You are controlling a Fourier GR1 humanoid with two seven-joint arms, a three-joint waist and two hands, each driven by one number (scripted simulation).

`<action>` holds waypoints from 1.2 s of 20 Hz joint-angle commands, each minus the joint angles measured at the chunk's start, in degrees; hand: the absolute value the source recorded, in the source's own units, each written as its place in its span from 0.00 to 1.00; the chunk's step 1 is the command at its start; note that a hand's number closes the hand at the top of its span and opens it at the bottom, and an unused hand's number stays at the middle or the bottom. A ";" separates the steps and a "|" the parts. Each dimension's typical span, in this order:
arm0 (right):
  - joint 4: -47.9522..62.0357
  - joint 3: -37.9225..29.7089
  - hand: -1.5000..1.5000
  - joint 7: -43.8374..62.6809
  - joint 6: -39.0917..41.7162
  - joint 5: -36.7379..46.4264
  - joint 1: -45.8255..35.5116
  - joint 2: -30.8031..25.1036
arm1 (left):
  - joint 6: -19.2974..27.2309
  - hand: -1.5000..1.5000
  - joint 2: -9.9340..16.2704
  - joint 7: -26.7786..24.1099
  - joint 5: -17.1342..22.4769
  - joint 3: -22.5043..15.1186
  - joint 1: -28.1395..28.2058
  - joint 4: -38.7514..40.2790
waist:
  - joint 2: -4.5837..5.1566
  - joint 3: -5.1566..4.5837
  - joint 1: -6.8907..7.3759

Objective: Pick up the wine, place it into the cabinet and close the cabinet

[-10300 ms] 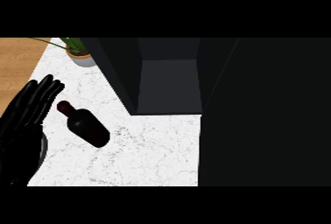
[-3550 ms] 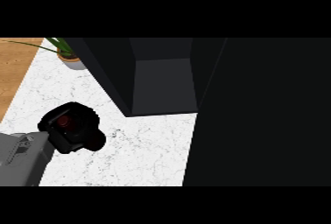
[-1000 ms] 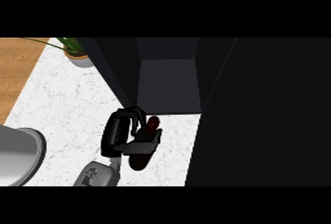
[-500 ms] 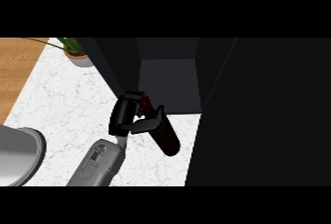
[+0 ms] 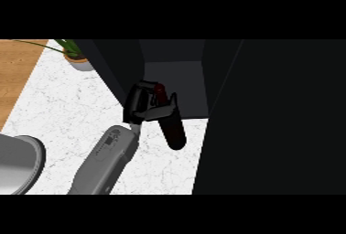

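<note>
White marble counter point(image 5: 61, 114) is shown beside the open dark cabinet point(image 5: 172, 87). The dark glass wine bottle point(image 5: 170, 119) is held in the curled fingers of the left hand point(image 5: 143, 106), just at the cabinet's mouth. Its long axis runs up-down in view, the red-capped neck apparently pointing into the opening, the base toward the viewer. The right hand is not seen.

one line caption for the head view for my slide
Left hand holding the dark glass wine bottle at the open black cabinet.
</note>
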 commanded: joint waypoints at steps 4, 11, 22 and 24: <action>-10.57 2.52 0.00 2.00 0.11 0.01 3.63 -0.33 | 2.74 1.00 -0.02 -2.55 6.22 -1.28 -8.69 9.93 | 0.16 -0.03 -0.59; -9.83 -0.52 0.00 -0.05 1.01 -2.66 3.86 -0.82 | 4.87 1.00 -0.02 -4.28 8.79 -2.23 -16.00 21.55 | 0.50 0.01 -1.21; -5.09 2.60 0.00 -5.22 3.10 -4.38 3.45 1.90 | 9.17 1.00 -0.02 -2.70 14.16 -0.36 -24.92 33.58 | 1.34 0.01 -3.87; -8.06 2.29 0.00 -4.80 3.31 -4.10 6.78 -0.75 | 7.52 1.00 -0.02 -3.60 13.00 1.60 -25.84 36.22 | 0.99 0.04 -2.96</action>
